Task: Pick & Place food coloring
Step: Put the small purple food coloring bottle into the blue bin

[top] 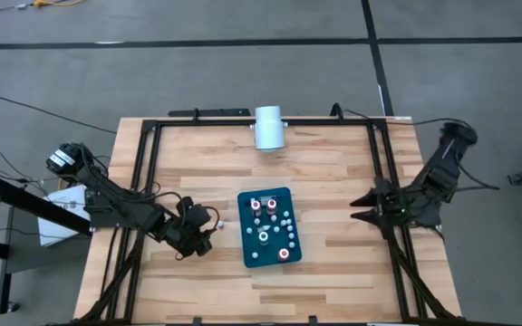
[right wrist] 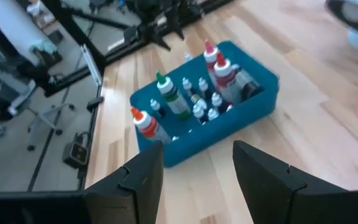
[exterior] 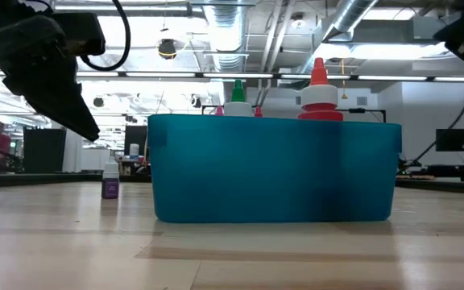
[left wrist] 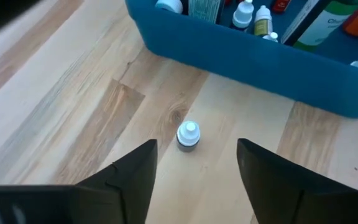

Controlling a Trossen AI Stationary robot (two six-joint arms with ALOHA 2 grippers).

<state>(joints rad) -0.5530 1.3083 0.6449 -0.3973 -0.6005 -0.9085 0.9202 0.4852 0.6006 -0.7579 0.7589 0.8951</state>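
A teal tray (top: 254,257) in the middle of the table holds the food coloring bottles (right wrist: 197,102), some with red or green tops (exterior: 318,89). One small bottle with a white cap (left wrist: 188,135) stands upright on its base on the wood, just left of the tray (exterior: 110,181). My left gripper (left wrist: 196,144) is open and hovers above and short of this bottle, apart from it (top: 207,229). My right gripper (top: 359,210) is open at the table's right side, facing the tray (right wrist: 197,148).
A large white cylinder (top: 268,127) lies at the table's far edge. A black frame (top: 152,163) runs along the left, far and right sides of the table. Bare wood lies between the tray and the right gripper and along the near edge.
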